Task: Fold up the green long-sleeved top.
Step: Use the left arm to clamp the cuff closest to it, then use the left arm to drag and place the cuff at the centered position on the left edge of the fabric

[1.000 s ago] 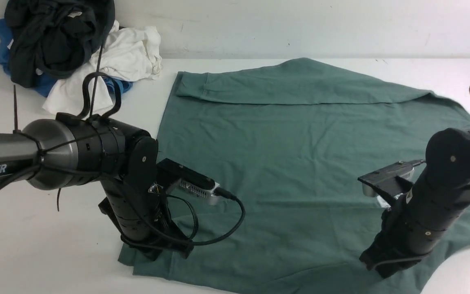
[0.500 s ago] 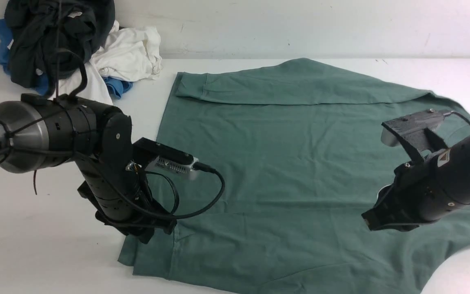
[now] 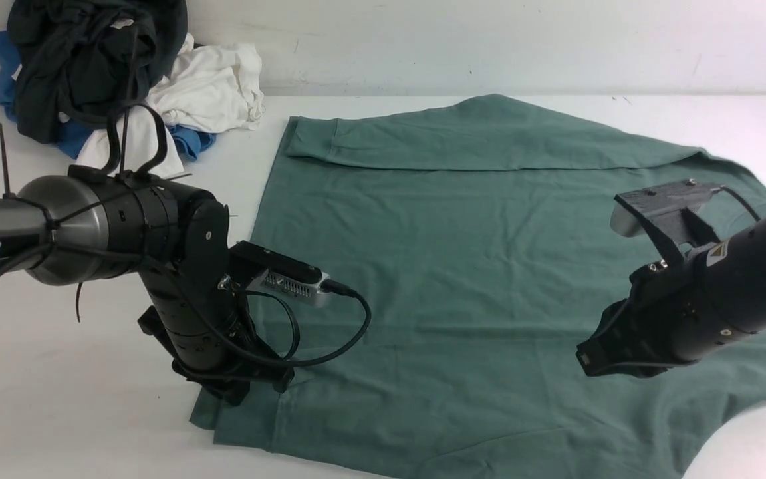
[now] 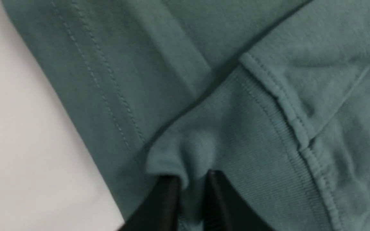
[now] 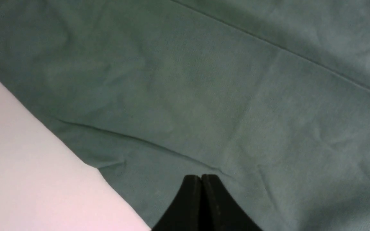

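Left arm (image 3: 90, 226) bent steeply down at the wrist, left gripper (image 4: 193, 179) at the near left corner of the top (image 3: 463, 266) — jaws nipped on a small ridge of its cloth. Right arm (image 3: 742, 299) slanting low over the top's right side — right gripper (image 5: 201, 176) pressed together, empty, above the cloth.

Plain white surface (image 3: 50, 412) runs back to a scuffed off-white wall (image 3: 489, 40) at 12 o'clock; light's even w/ soft shadows.
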You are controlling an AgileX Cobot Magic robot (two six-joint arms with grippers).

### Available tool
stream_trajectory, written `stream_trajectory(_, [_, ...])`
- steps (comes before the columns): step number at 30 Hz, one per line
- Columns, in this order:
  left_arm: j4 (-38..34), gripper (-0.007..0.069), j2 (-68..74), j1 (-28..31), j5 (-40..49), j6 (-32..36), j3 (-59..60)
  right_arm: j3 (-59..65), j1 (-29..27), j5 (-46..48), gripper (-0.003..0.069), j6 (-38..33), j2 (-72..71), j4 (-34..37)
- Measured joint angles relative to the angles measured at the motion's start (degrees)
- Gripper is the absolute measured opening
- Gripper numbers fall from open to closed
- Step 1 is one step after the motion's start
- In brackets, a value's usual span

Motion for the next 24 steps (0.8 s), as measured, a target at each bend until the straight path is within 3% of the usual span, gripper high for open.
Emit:
stream_trajectory(3, [0.0, 0.0013, -0.4, 0.0, 1.0, 0.1, -0.1, 0.0, 0.0, 0.3, -0.0010, -0.6, 0.0, 0.0])
stream_trajectory(8, [-1.3, 0.0013, -3.2, 0.0, 6.2, 0.7, -3.6, 0.0, 0.0, 0.4, -0.0010, -1.0, 0.0, 0.0])
stream_trajectory(13, [-1.7, 0.0013, -7.4, 0.0, 10.6, 3.2, -15.3, 0.0, 0.0, 0.4, -0.0010, -1.2, 0.0, -1.2])
stream_trajectory(21, [3.9, 0.0013, -4.7, 0.7, 5.0, 7.2, -29.9, 0.0, 0.0, 0.3, -0.0010, -1.3, 0.0, -2.7])
stream_trajectory(24, [4.6, 0.0013, 2.6, 2.3, 3.0, 7.5, -35.8, 0.0, 0.0, 0.3, -0.0010, -1.3, 0.0, -2.8])
